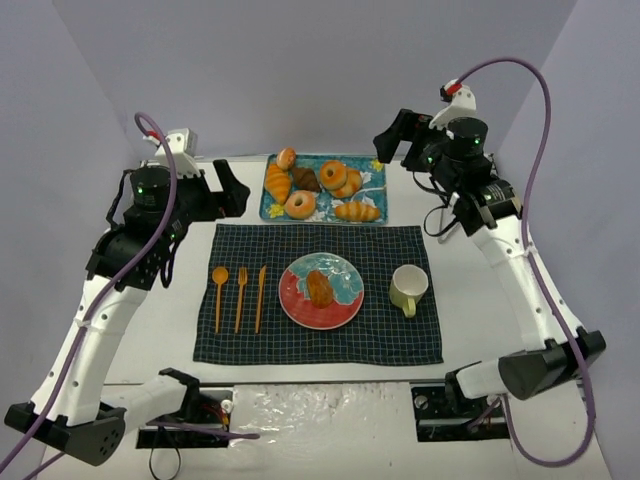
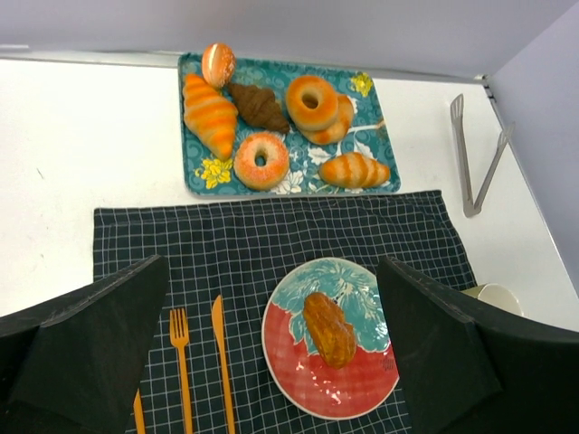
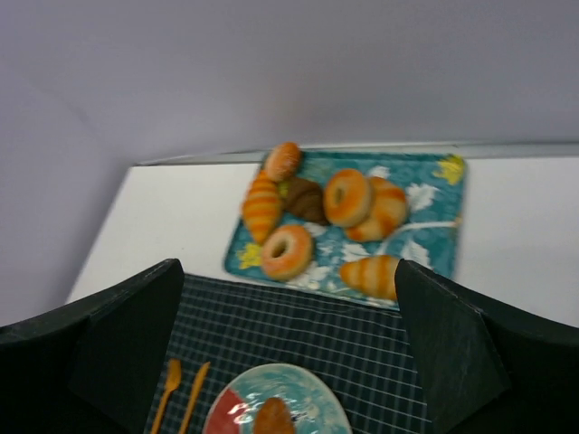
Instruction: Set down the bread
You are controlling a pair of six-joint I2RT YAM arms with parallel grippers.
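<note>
Right tool [image 3: 288, 267] wide, empty; left tool [image 2: 271, 262] wide, empty too. Bread [image 2: 328, 328] lies on plate [image 2: 303, 389], centre. We judge placement done: we retreat high, slowly, avoid nudging plate or cup [image 1: 408, 288].

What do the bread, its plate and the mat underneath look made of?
Bread: probably a plastic or foam replica; smooth, evenly shiny golden-brown skin.
Plate: glazed ceramic or melamine, cannot tell which; bright glints on the red part.
Placemat: woven cloth, matte, dark with a fine white grid.
</note>
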